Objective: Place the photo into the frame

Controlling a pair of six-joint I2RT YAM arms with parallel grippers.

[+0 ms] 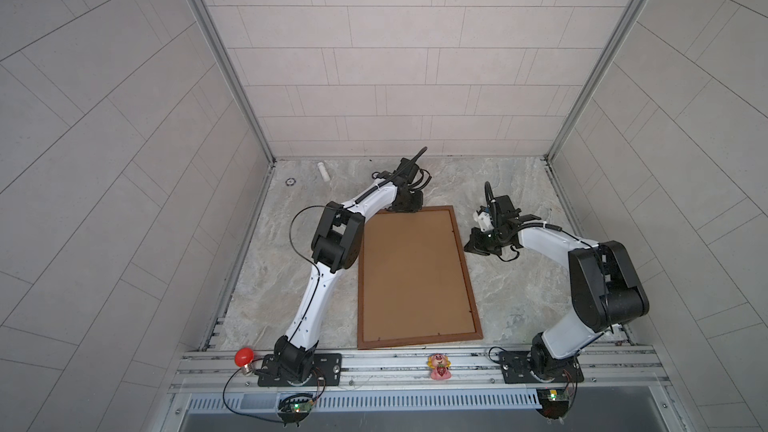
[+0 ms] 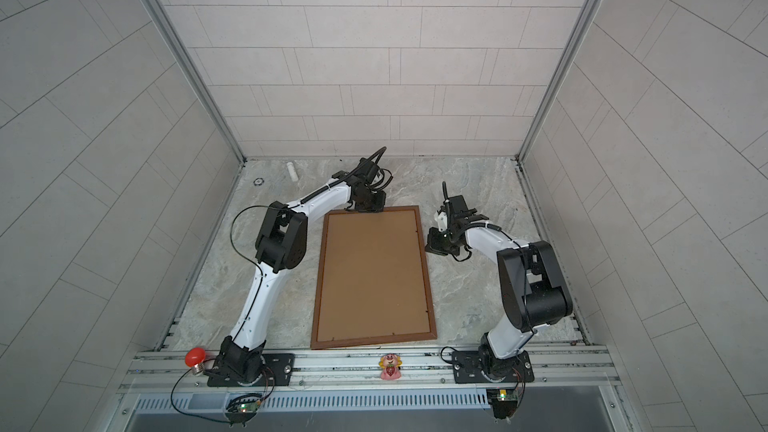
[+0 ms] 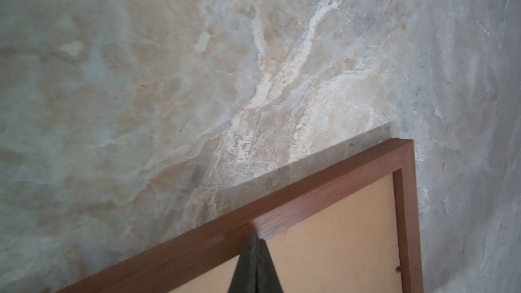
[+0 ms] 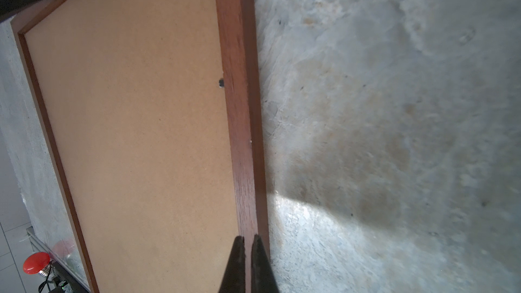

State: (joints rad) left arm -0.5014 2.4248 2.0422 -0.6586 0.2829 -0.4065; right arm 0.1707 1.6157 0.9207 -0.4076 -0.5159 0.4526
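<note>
The frame [image 1: 419, 340] of thin dark brown wood lies flat on the marble table in both top views, with a plain brown backing board [image 1: 415, 272] filling it. The photo is hidden. My left gripper [image 1: 405, 206] is shut, its tips [image 3: 255, 235] over the frame's far rail [image 3: 324, 181]. My right gripper [image 1: 471, 245] is slightly open, its tips [image 4: 248, 238] over the right rail [image 4: 239, 108] near the far right corner. Neither holds anything that I can see.
A white tube [image 1: 324, 171] and a small ring [image 1: 290, 181] lie at the far left of the table. On the front aluminium rail [image 1: 395, 361] sit a red bulb [image 1: 244, 357] and a pink toy [image 1: 439, 365]. Tiled walls close three sides.
</note>
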